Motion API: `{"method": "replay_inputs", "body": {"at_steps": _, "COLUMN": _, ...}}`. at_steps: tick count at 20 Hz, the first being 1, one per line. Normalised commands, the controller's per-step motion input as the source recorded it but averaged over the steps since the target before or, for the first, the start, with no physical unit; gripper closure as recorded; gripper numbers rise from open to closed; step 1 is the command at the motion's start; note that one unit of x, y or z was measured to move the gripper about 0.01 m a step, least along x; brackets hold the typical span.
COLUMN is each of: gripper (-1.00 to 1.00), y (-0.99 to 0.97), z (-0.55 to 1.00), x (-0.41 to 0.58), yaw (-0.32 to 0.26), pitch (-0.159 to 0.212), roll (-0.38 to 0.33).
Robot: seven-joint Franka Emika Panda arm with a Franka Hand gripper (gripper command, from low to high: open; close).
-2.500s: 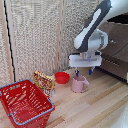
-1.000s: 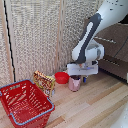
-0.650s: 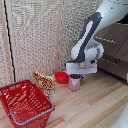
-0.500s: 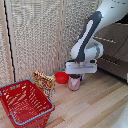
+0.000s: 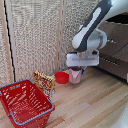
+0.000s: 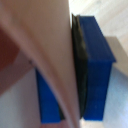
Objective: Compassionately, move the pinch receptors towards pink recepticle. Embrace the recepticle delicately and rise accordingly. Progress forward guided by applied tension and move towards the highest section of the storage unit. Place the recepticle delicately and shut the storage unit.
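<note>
The pink recepticle (image 5: 75,76), a small pale pink mug, is lifted off the floor next to a red bowl (image 5: 61,77). My gripper (image 5: 76,70) reaches down from the white block onto its rim. In the wrist view the mug's pink wall (image 6: 52,45) runs between the blue finger pads (image 6: 96,65), so the gripper (image 6: 70,75) is shut on it. The storage unit (image 5: 117,55), a dark brown dresser, stands at the exterior view's right. Its highest section is partly behind the arm and too blurred to read.
A red wire-mesh basket (image 5: 25,102) sits at the exterior view's lower left. A small yellow-brown patterned object (image 5: 44,81) stands between the basket and the red bowl. Pale slatted panels (image 5: 35,40) form the wall behind, over a wooden floor (image 5: 90,107).
The gripper closed on the mug's rim and rose slightly. Over the last second the arm and mug have shifted only slightly.
</note>
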Motion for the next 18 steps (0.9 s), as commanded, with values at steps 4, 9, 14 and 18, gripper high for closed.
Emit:
{"method": "replay_inputs", "body": {"at_steps": 4, "gripper": 1.00, "y": 0.00, "z": 0.86, "x": 0.178, "yaw": 0.000, "pitch": -0.001, "roll": -0.040}}
{"method": "replay_inputs", "body": {"at_steps": 9, "gripper": 1.00, "y": 0.00, "z": 0.85, "x": 0.266, "yaw": -0.008, "pitch": -0.001, "roll": -0.040}}
{"method": "replay_inputs", "body": {"at_steps": 14, "gripper": 1.00, "y": 0.00, "z": 0.88, "x": 0.328, "yaw": -0.006, "pitch": 0.001, "roll": -0.051}}
{"method": "replay_inputs", "body": {"at_steps": 18, "gripper": 1.00, "y": 0.00, "z": 0.91, "x": 0.410, "yaw": -0.046, "pitch": 0.031, "roll": -0.064}}
